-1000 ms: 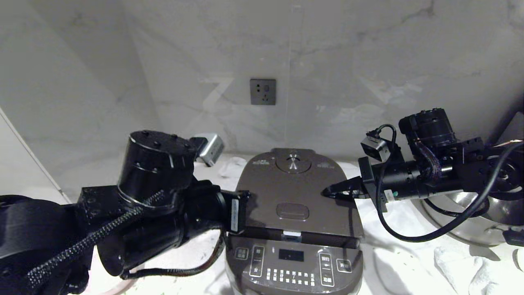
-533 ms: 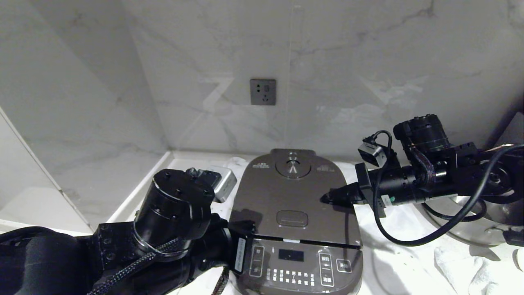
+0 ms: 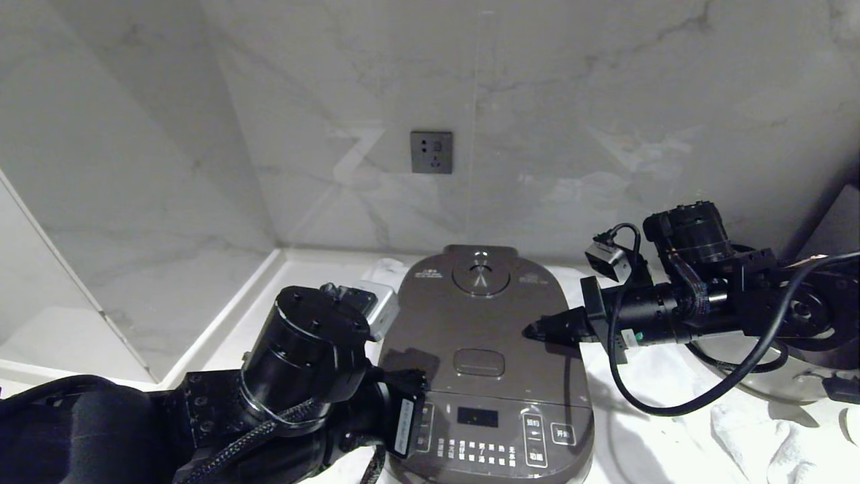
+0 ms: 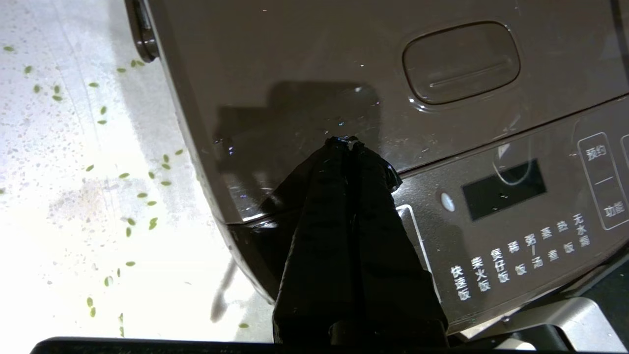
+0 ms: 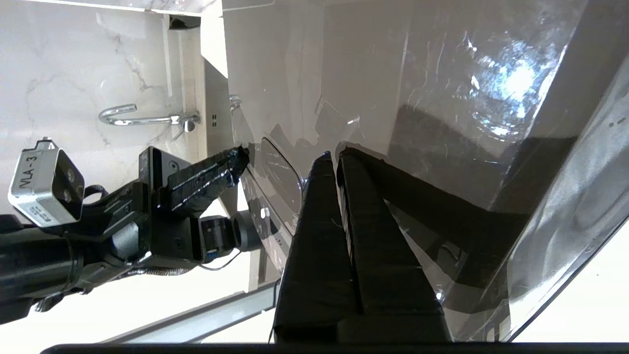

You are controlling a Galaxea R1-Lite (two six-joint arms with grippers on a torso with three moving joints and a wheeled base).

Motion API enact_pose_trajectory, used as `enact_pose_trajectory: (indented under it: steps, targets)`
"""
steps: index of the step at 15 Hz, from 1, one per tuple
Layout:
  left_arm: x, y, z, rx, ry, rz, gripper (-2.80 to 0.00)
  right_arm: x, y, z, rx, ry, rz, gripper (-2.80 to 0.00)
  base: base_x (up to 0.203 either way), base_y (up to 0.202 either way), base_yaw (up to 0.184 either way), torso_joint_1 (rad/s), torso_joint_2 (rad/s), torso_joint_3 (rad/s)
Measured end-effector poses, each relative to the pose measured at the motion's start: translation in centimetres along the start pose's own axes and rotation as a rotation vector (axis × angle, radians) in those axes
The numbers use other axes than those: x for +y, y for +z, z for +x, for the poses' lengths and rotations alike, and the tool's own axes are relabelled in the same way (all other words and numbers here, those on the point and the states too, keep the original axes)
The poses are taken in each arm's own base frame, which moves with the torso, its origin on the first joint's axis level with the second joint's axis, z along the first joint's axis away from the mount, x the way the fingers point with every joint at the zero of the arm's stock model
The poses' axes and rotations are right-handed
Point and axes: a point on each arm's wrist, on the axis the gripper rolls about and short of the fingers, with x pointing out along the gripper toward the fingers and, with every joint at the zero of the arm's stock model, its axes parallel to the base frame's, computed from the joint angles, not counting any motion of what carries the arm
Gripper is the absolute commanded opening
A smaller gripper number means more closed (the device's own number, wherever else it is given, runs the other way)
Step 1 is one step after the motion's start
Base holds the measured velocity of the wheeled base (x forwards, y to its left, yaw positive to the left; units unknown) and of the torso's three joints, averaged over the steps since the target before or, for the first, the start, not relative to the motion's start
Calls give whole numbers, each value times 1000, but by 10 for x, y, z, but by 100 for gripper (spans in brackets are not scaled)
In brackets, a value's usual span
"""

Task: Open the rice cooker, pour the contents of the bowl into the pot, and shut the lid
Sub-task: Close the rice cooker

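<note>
At centre of the white bench (image 3: 645,430), the dark brown-grey rounded rice cooker (image 3: 487,356) sits with its lid (image 3: 480,323) down. Both grippers' fingers, left (image 4: 346,143) at seven o'clock on it, right (image 3: 532,330) at three, are pressed together, empty. Judging by spilled green grains (image 4: 147,196), only latching may remain.

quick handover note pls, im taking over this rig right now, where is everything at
Left gripper: jaws shut, empty, tips pressed on the lid at its front left.
Right gripper: jaws shut, empty, tip on the lid's right side.
Rice cooker: in the middle of the counter, lid down, seam at the front looks flush.
Green grains: some scattered on the counter beside the cooker.
Bowl and pot: not in view.
Done: lid appears closed.
Left: confirm it has latched, then lift both arms clear. Whether the pour went in cannot be checked with the lid down.
</note>
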Motion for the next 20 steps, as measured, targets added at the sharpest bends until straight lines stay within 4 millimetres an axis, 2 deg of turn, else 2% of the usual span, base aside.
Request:
enact_pose_trajectory:
  steps: [3,7,10,12,14,16,18,20]
  targets:
    - [4,12,-5,-41,8,-22,-280,6,0,-7,-20,2,-9,-280,0,0,0,0,0,0]
    - [23,44,-23,-174,43,-86,-280,22,0,-22,-63,35,-53,-280,0,0,0,0,0,0]
    - [28,49,-32,-206,48,-99,-280,28,0,-28,-82,47,-68,-280,0,0,0,0,0,0]
    - [30,45,-39,-203,30,-97,-280,33,-1,-33,-94,58,-62,-280,0,0,0,0,0,0]
    - [33,32,-49,-183,11,-93,-280,39,-6,-40,-106,68,-66,-280,0,0,0,0,0,0]
    - [40,23,-67,-201,20,-101,-280,45,-13,-50,-125,78,-86,-280,0,0,0,0,0,0]
    - [49,16,-96,-267,36,-112,-280,51,-17,-58,-184,48,-104,-280,0,0,0,0,0,0]
    - [59,6,-136,-363,79,-116,-280,55,-19,-65,-261,-1,-118,-280,0,0,0,0,0,0]
